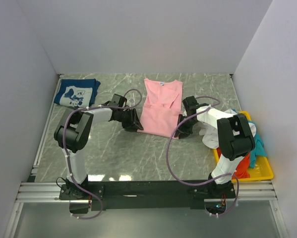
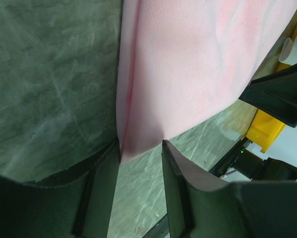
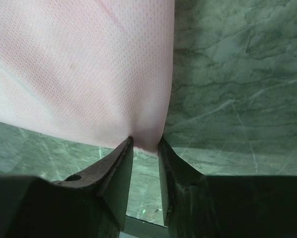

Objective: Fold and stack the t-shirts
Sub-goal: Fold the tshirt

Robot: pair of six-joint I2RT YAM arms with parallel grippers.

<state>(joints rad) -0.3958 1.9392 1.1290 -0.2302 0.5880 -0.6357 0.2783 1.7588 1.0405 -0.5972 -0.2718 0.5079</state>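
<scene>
Pink t-shirt [image 1: 159, 106] lies flat mid-bench [image 1: 118, 153], collar at the far end. The right gripper [image 3: 146, 141] has its jaws nearly closed, closing around the near-right hem corner. The left gripper [image 2: 141, 144] straddles the near-left corner with its jaws partly apart; I can't tell whether it's clamped. Navy t-shirt [image 1: 77, 92] sits folded far left.

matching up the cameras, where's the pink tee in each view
top external: pink tee lies in the centre, between the two arms.
left wrist: pink tee fills the upper right, with one corner at the left claw.
right wrist: pink tee fills the upper left, with one corner between the right claw's still-open fingers.
shared landmark: the green marble table shows beside the tee in all three views.
</scene>
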